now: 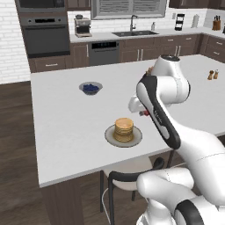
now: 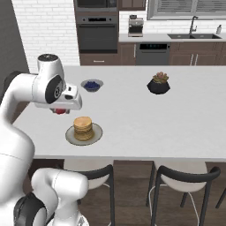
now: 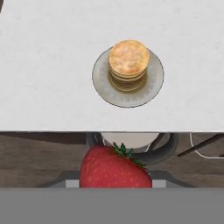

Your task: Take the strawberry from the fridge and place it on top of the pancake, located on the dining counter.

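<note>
My gripper (image 2: 61, 110) is shut on the strawberry (image 2: 60, 111), a bright red berry that also shows under the hand (image 1: 143, 113) and large and close in the hand view (image 3: 114, 168). It hangs above the near edge of the dining counter (image 1: 66, 118). The pancake (image 1: 124, 127) (image 2: 82, 126) (image 3: 128, 59), a golden-brown stack on a round grey plate (image 3: 103, 92), stands close by on the counter, lower than the berry and apart from it. The fridge is out of view.
A grey bowl of blue berries (image 1: 91, 88) (image 2: 92, 84) sits further back on the counter. A dark potted succulent (image 2: 159, 83) stands mid-counter and two small shakers (image 1: 212, 74) at the far right. Black-framed stools (image 2: 181, 176) line the near side.
</note>
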Robot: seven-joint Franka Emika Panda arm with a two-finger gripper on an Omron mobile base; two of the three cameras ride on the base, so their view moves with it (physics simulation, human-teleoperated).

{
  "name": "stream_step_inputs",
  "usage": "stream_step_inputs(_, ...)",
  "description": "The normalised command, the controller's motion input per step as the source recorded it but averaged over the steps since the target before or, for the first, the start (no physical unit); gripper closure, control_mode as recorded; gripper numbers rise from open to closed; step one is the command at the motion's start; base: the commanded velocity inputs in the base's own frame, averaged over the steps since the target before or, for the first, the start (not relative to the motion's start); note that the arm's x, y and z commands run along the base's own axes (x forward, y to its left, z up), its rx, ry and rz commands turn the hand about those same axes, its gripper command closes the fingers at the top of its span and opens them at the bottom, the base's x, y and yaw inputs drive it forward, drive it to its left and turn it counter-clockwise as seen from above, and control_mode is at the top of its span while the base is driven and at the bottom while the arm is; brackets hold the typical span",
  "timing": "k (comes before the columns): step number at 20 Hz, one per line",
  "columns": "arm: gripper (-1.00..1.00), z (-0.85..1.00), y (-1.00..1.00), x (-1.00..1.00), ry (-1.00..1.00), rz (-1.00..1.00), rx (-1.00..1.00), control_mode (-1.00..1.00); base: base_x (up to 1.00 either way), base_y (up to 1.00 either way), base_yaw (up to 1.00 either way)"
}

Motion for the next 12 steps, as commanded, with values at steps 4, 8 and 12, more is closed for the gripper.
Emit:
stream_step_inputs(4,1.0,-0.38,0.0,0.08,-0.09,0.0,0.03,-1.0,0.0,0.0,0.0)
stream_step_inputs(8,1.0,-0.31,0.0,0.23,-0.12,0.0,0.0,-1.0,0.0,0.0,0.0)
stream_step_inputs(12,1.0,-0.09,0.0,0.42,-0.02,-0.02,0.0,-1.0,0.0,0.0,0.0)
